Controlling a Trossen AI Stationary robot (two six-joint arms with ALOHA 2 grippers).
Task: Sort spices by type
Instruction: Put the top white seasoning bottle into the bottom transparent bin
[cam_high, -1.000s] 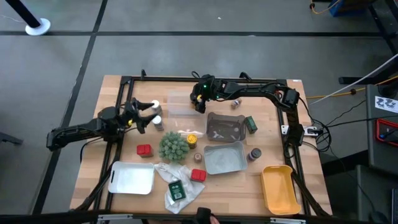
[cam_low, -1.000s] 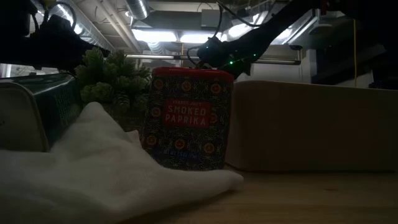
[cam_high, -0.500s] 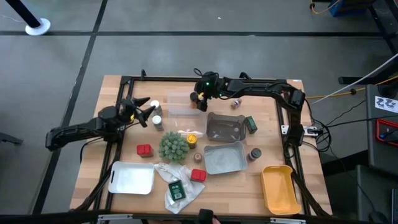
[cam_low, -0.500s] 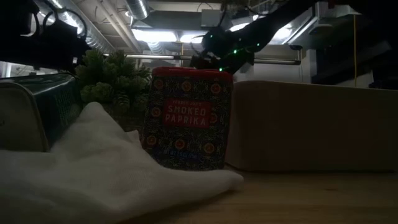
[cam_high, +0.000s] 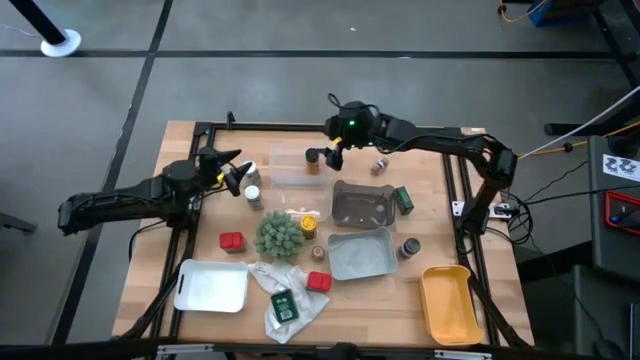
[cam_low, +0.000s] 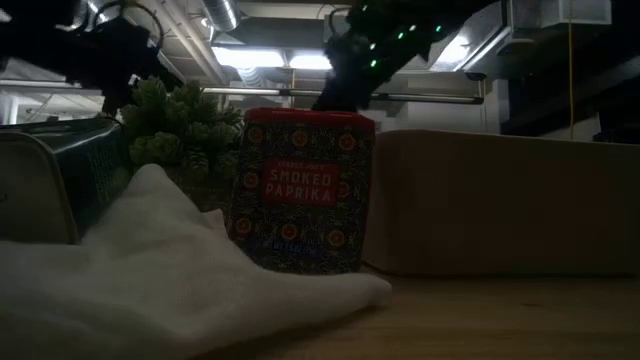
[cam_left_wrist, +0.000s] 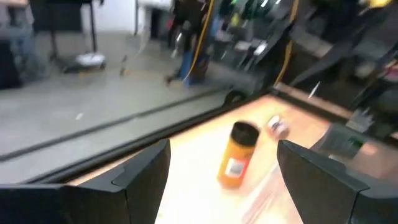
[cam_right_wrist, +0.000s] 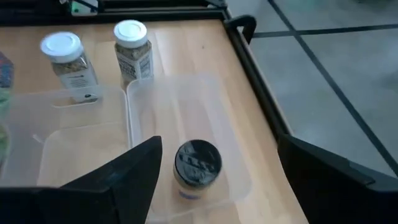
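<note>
A dark-capped orange spice jar (cam_high: 313, 162) stands upright in a clear tray (cam_high: 285, 176) at the far middle of the table. My right gripper (cam_high: 333, 152) hovers open just above and to the right of it; in its wrist view the jar (cam_right_wrist: 196, 167) shows below the spread fingers (cam_right_wrist: 134, 177). My left gripper (cam_high: 229, 168) is open at the far left, raised, beside two white-capped jars (cam_high: 250, 173) (cam_high: 255, 198). Its wrist view shows the orange jar (cam_left_wrist: 238, 155) farther off. A yellow-capped jar (cam_high: 309, 222), red packets (cam_high: 231, 241) (cam_high: 319, 281) and a dark brown jar (cam_high: 409, 248) stand on the table.
Two grey trays (cam_high: 345, 192) (cam_high: 345, 262) sit right of centre, a white tray (cam_high: 212, 286) near left, a yellow tray (cam_high: 447, 303) near right. A green plant (cam_high: 279, 235) stands mid-table. A green tin (cam_high: 284, 305) lies on a white cloth. A black frame (cam_high: 270, 127) rims the table.
My right gripper has risen and drawn back toward the table's right and far edge, staying open; the orange jar stays upright in the clear tray. My left gripper has lifted and tipped up toward level, still open, while its arm has pulled back to the left.
</note>
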